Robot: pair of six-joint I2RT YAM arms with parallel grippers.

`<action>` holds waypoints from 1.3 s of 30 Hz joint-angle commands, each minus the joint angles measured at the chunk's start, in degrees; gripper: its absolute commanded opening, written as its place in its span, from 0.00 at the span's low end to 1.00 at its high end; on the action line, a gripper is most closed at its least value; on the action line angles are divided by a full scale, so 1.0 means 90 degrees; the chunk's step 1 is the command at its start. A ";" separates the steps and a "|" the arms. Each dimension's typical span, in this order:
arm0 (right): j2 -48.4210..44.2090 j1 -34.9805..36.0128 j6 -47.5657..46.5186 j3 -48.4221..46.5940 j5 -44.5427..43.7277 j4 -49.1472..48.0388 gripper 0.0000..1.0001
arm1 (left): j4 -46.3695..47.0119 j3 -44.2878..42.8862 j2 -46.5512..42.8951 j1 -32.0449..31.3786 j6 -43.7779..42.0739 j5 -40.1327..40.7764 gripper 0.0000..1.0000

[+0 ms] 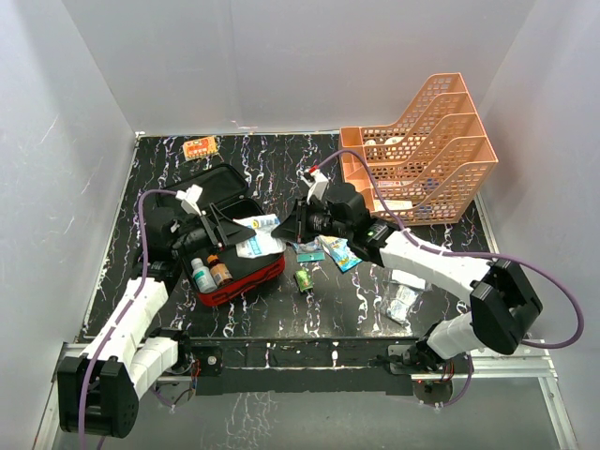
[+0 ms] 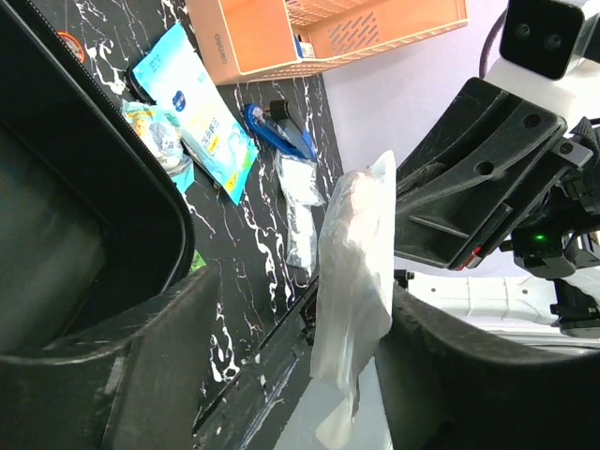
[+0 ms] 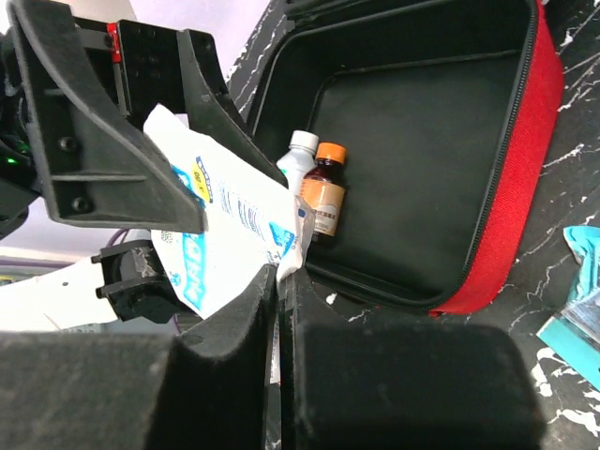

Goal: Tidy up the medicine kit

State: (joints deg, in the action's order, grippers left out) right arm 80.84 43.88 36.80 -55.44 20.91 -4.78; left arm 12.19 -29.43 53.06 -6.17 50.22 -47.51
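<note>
The medicine kit lies open on the left half of the table, red-walled with black lining. A white bottle and a brown bottle lie in its tray. Over the kit, my right gripper is shut on the edge of a white and blue packet. My left gripper is open, its fingers on either side of that packet. The packet hangs by the right-hand finger, with a gap to the other.
An orange tiered tray stands at the back right. Loose packets and a small green can lie right of the kit. An orange packet lies at the back edge. The kit's lid lies open behind.
</note>
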 commanded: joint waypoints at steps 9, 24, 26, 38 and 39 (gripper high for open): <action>0.0147 0.0048 0.0128 -0.0349 -0.0255 -0.0374 0.08 | -0.0355 -0.0227 -0.0036 -0.0032 -0.0620 -0.0061 0.20; -0.0082 0.0050 -0.0056 -0.0252 -0.2226 0.0754 0.51 | -0.3194 -0.0663 0.0170 -0.0032 -0.0394 0.3295 0.09; -0.0044 0.0053 -0.0055 -0.0239 -0.2269 0.0809 0.51 | -0.2921 -0.0542 0.0383 -0.0031 -0.0214 0.3087 0.09; 0.0279 0.0056 -0.0155 -0.0364 -0.2462 0.1176 0.50 | -0.2400 -0.0597 0.1485 -0.0831 0.0604 0.3426 0.09; 0.0312 0.0050 -0.0176 -0.0384 -0.2468 0.1205 0.50 | -0.2441 -0.0618 0.1564 -0.0923 0.0643 0.3616 0.09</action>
State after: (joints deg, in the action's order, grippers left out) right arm 82.94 44.25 36.80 -56.18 0.62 6.42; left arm -9.30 -33.41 65.49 -11.51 53.25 -19.66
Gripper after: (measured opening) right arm 0.503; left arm 0.094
